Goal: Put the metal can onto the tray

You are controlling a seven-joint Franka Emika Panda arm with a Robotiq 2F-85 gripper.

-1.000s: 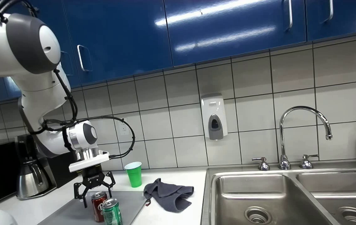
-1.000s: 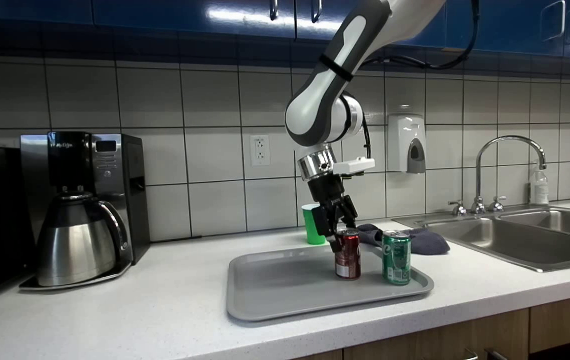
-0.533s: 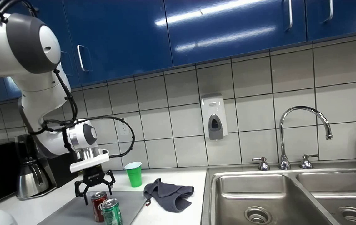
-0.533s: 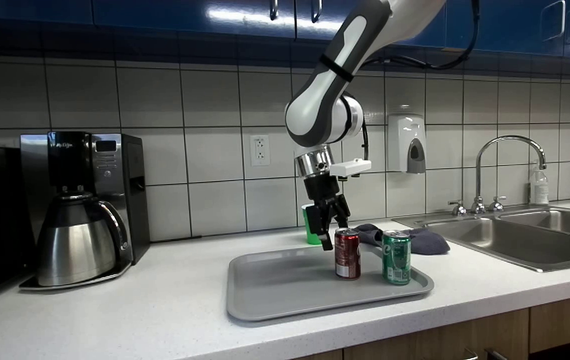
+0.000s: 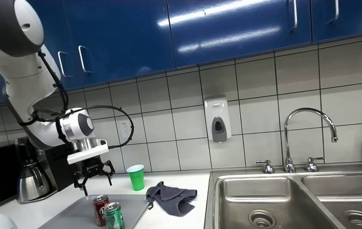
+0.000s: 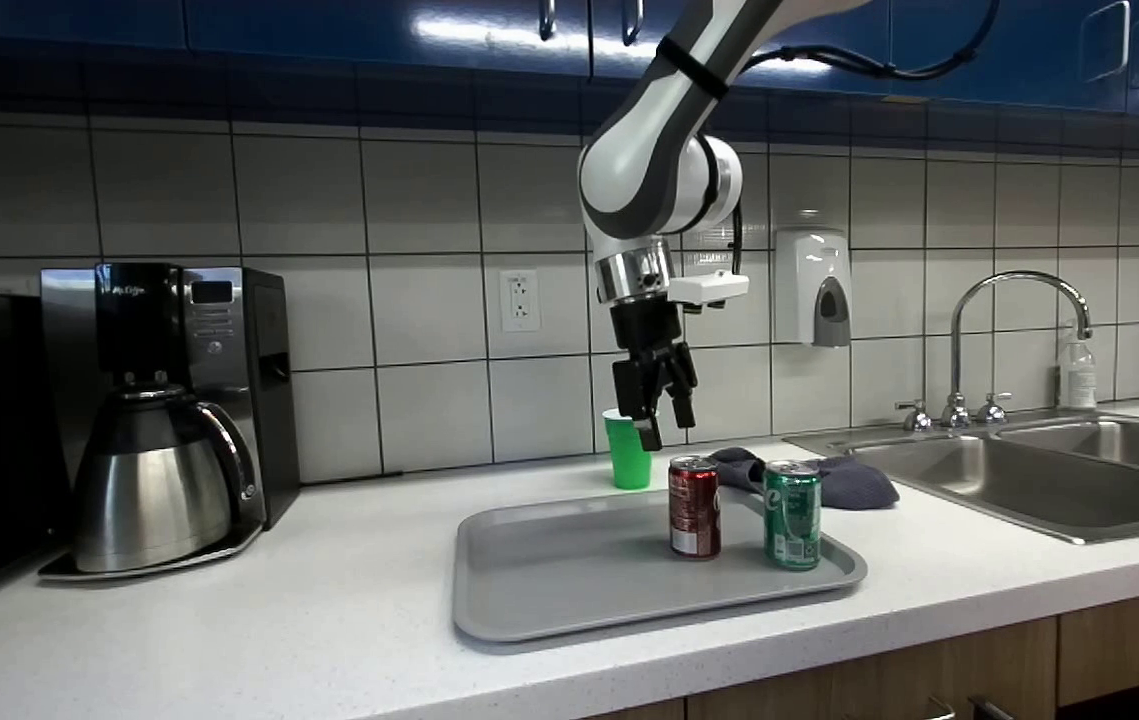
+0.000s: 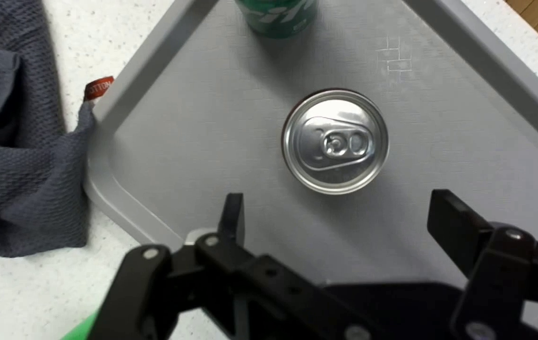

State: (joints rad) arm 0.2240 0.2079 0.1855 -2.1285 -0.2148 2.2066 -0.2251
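The red metal can (image 6: pixel 695 508) stands upright on the grey tray (image 6: pixel 569 580). It also shows in an exterior view (image 5: pixel 100 208), and its silvery top shows in the wrist view (image 7: pixel 336 141). The green can (image 6: pixel 792 515) stands upright on the tray beside it. It partly covers the red can in an exterior view (image 5: pixel 114 216). My gripper (image 6: pixel 669 432) is open and empty, raised above the tray and apart from the red can. In the wrist view its spread fingers (image 7: pixel 337 203) have only tray between them, with the can ahead of the tips.
A green cup (image 6: pixel 628 462) stands behind the tray. A dark grey towel (image 5: pixel 174 198) lies on the counter at the tray's corner, near the sink (image 5: pixel 212 197). A coffee maker (image 6: pixel 169 450) stands on the counter beneath the tiled wall.
My gripper was low beside the red can, backed off from it, then rose just above it, staying open. The red can, the green can and the tray have not moved.
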